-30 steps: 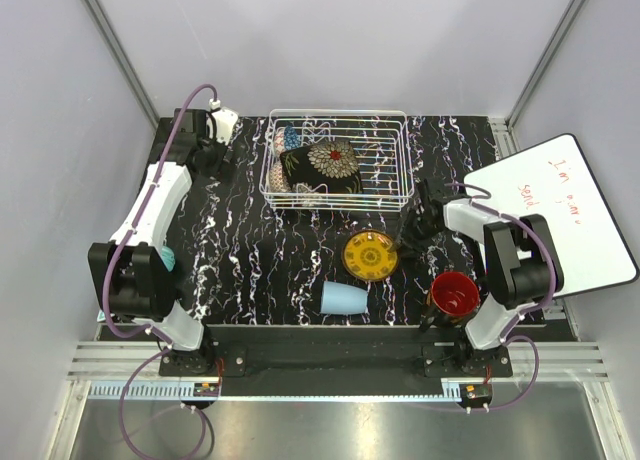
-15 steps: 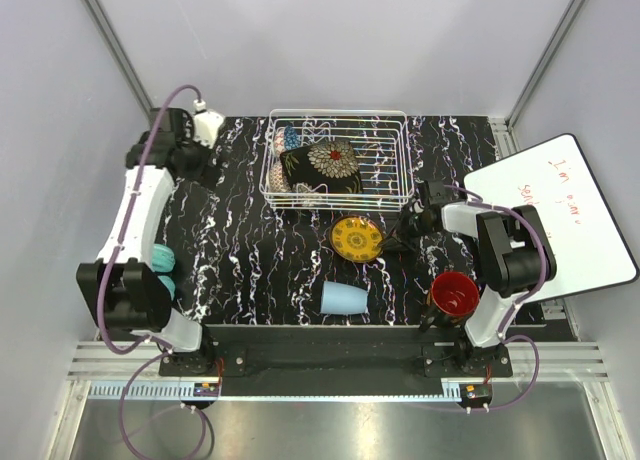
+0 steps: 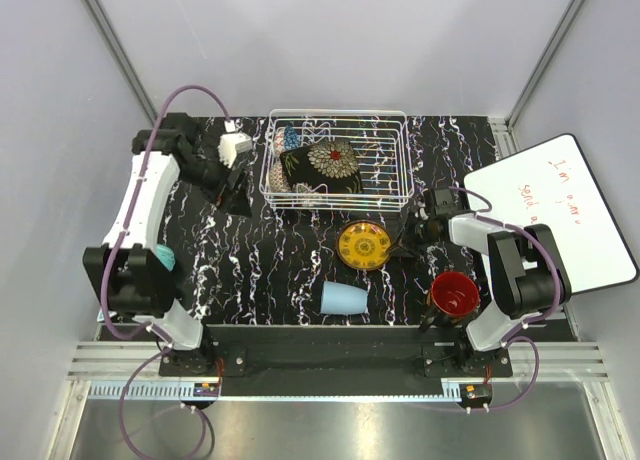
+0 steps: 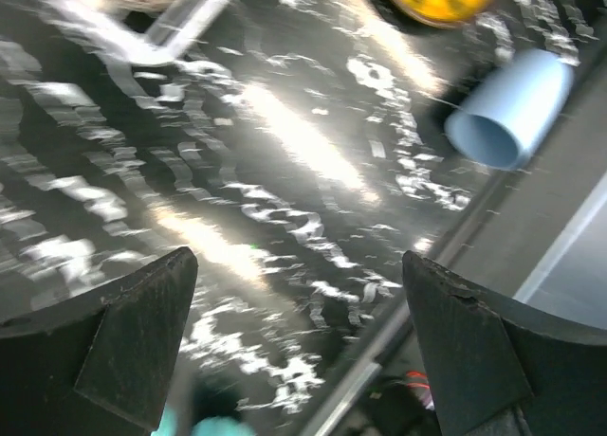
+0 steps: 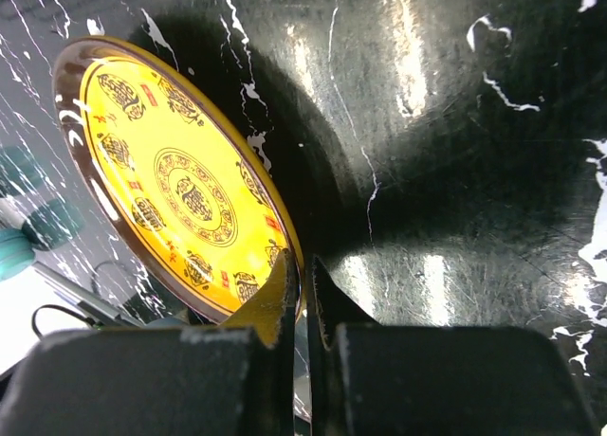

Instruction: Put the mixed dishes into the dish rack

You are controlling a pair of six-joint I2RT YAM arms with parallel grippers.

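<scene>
Dishes sit on a black surface with white streaks (image 3: 250, 260). Closest to the arms, a dark floral mug with a red inside (image 3: 455, 293) stands upright by the base of the right arm. Left of it, a light-blue cup (image 3: 344, 298) lies on its side. A bit farther back is a round yellow plate with fancy patterns (image 3: 364, 245). The right jaws are closed tight on its rim, and the plate is tipped up. I cannot tell if its other edge touches the surface. Farther back stands a white wire dish rack (image 3: 338, 111). Inside it, a black square plate with flowers (image 3: 322, 168) leans on its edge. A blue patterned bowl (image 3: 287, 138) and a beige patterned bowl (image 3: 277, 176) stand at the left end. Left of the rack, the left jaws are wide open and hold nothing.
</scene>
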